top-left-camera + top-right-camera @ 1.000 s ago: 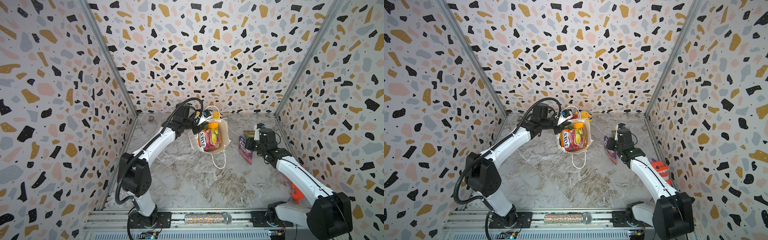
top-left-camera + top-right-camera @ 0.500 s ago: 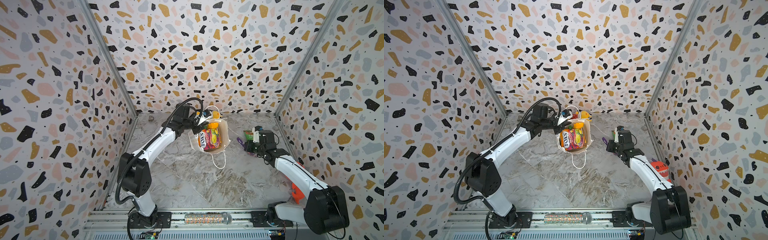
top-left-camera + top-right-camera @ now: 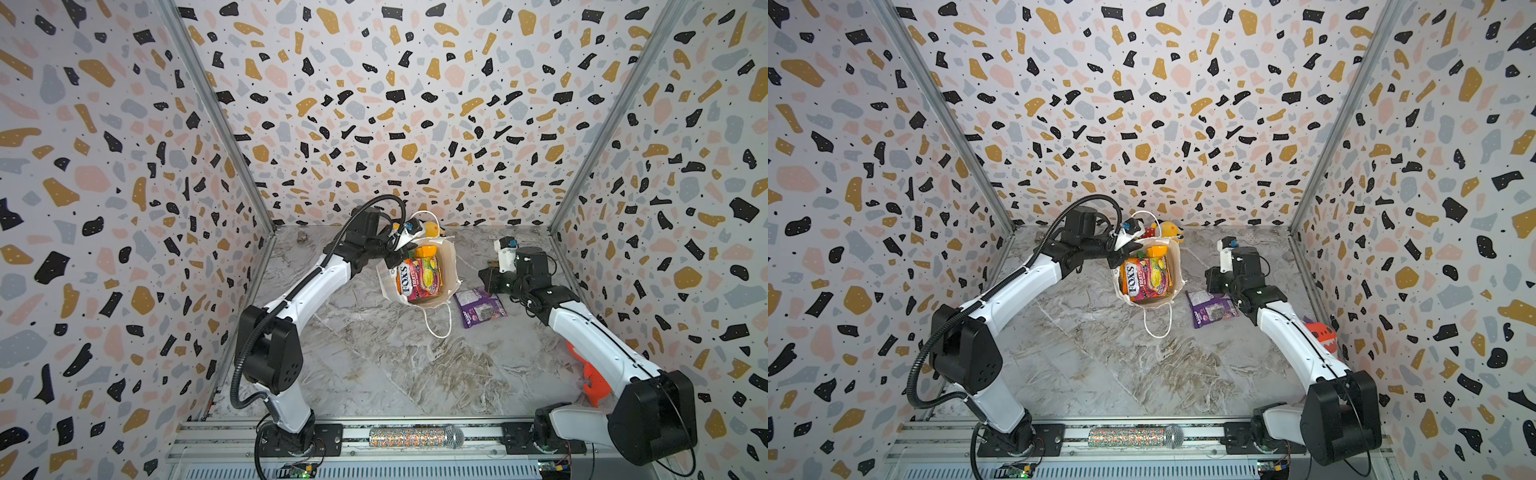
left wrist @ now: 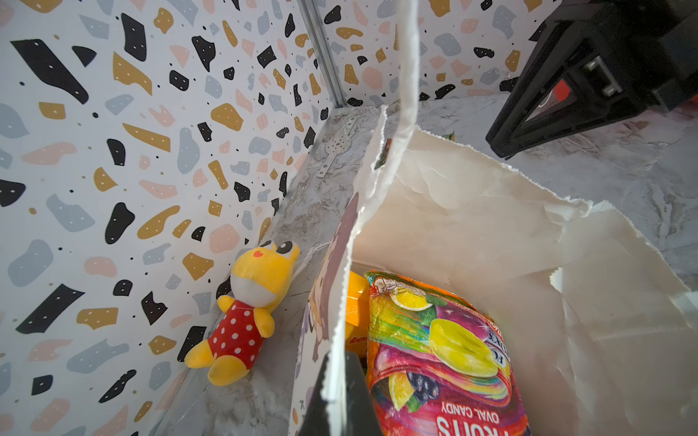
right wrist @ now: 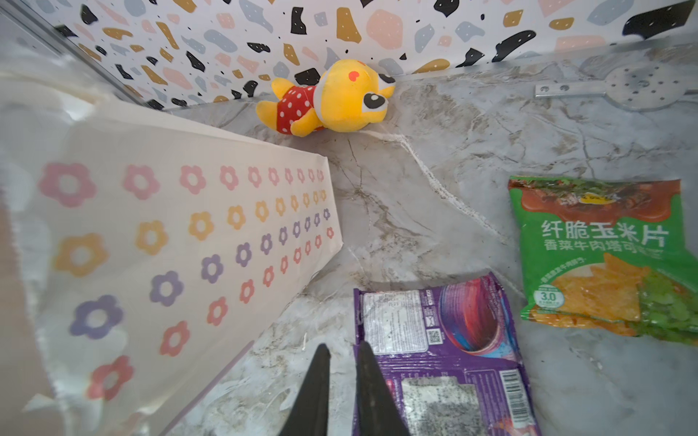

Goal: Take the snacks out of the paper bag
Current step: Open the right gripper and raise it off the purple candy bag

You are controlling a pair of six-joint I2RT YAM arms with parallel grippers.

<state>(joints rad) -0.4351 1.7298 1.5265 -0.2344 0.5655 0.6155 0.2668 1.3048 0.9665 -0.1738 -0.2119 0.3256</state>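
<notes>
White flower-printed paper bag (image 4: 472,226) is pinched by its rim in the closed left gripper (image 4: 338,368) jaws, red-pink FOX'S packet (image 4: 434,358) inside; right gripper (image 5: 342,349) jaws slightly parted, empty, glossy purple packet (image 5: 453,339) laid just beside

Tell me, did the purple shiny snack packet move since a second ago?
Yes. The purple snack packet dropped flat onto the marble table, ending nearer the white paper bag.

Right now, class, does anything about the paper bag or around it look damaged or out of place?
Yes. The paper bag has a ragged, torn rim and a creased inner wall. A yellow plush toy lies on its side at the foot of the back wall, and it is no snack.
</notes>
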